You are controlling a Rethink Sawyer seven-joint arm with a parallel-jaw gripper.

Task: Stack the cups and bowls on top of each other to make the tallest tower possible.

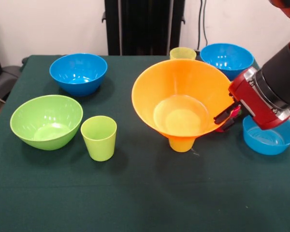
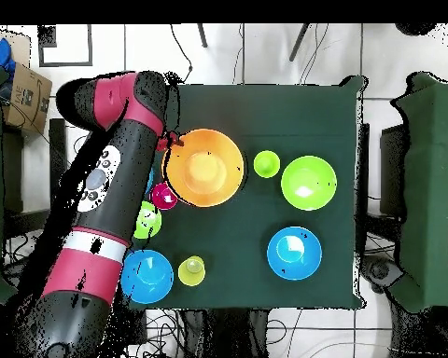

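I've got the orange bowl [image 1: 183, 92] on a yellow cup [image 1: 182, 143], hand [image 1: 225, 117] pinching its rim; the rest unstacked.

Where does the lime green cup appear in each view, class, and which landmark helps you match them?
Front view: the lime green cup stands left of centre.
Overhead view: it sits right of centre.
Shared landmark: it stands between the large lime green bowl and the orange bowl.

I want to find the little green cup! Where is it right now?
In the front view the lime green cup stands upright on the table's left half, just right of the large lime green bowl and left of the big orange bowl.
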